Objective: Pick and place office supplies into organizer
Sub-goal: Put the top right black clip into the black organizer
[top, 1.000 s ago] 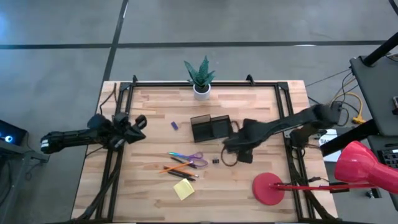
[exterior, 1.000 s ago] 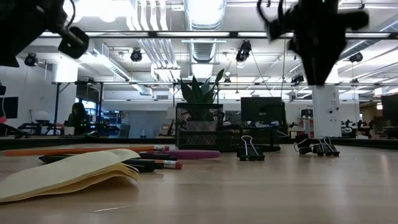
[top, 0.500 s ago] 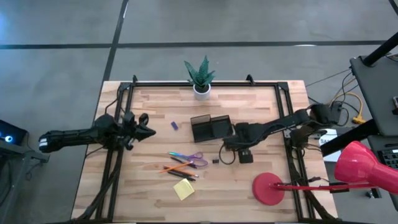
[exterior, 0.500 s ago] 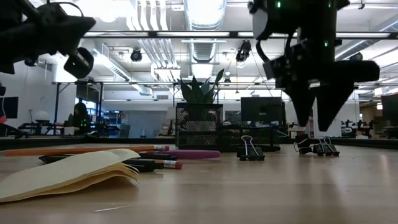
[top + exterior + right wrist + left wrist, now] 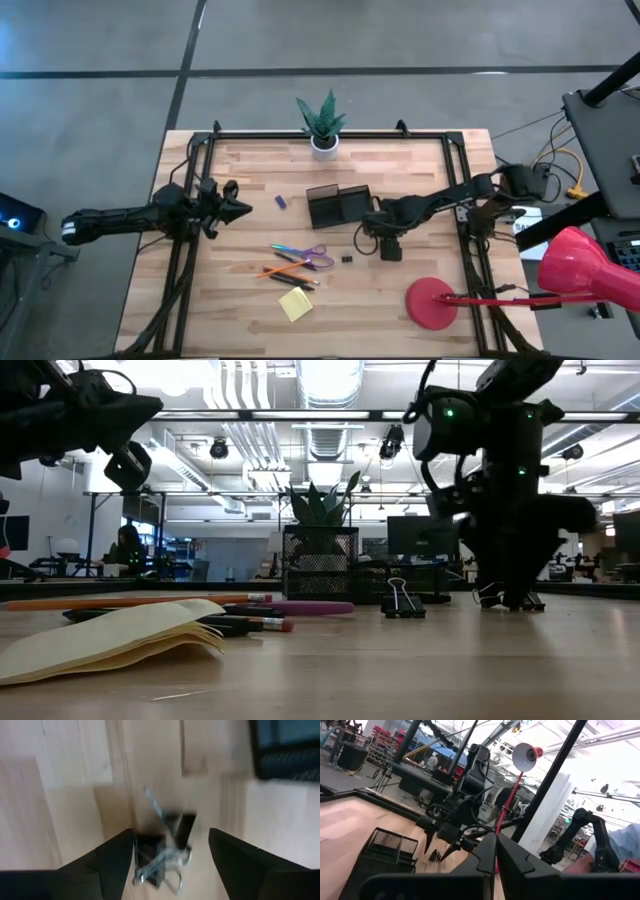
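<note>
Black binder clips (image 5: pixel 165 852) lie in a small heap on the wooden table (image 5: pixel 420 170), and my right gripper (image 5: pixel 367 237) is low over them with its fingers spread wide, one on each side of the heap, holding nothing. The heap is just beside the black mesh organizer (image 5: pixel 338 206). One more clip (image 5: pixel 402 600) stands apart, nearer the purple-handled scissors (image 5: pixel 303 254), the pencils (image 5: pixel 285 271) and the yellow sticky-note pad (image 5: pixel 295 303). My left gripper (image 5: pixel 238 209) is closed and empty, above the table's left side.
</note>
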You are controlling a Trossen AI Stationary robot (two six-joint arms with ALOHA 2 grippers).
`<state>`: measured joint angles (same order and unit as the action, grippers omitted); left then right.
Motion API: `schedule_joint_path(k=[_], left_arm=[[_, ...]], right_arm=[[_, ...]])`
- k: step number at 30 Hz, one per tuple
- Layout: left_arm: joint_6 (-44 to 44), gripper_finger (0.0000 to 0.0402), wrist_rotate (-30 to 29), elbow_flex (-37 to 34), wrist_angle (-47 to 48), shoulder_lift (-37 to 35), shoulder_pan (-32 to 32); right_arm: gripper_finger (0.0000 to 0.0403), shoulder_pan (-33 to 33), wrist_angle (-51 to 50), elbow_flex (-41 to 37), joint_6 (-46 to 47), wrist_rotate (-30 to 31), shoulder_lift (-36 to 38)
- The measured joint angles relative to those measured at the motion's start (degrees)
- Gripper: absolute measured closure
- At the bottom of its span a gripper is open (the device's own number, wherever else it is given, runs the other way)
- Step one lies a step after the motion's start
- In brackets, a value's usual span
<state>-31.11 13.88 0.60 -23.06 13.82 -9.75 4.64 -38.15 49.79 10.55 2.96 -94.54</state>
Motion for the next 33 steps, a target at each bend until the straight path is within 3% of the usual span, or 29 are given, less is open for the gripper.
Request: schedule_joint_path(k=[14, 26, 33], left_arm=[[-0.15, 0.0402, -0.43, 0.0, -0.03, 0.01, 0.0], [-0.65, 0.0402, -0.3, 0.07, -0.03, 0.01, -0.01], [-1.64, 0.0402, -0.26, 0.09, -0.02, 0.02, 0.01]], right_arm=[[0.0206, -0.02, 2.02, 0.52, 2.58, 0.21, -0.11], [0.0305, -0.02, -1.04, 1.4, 1.32, 1.69, -0.09], [0.0314, -0.04, -0.6, 1.43, 1.44, 1.66, -0.09]])
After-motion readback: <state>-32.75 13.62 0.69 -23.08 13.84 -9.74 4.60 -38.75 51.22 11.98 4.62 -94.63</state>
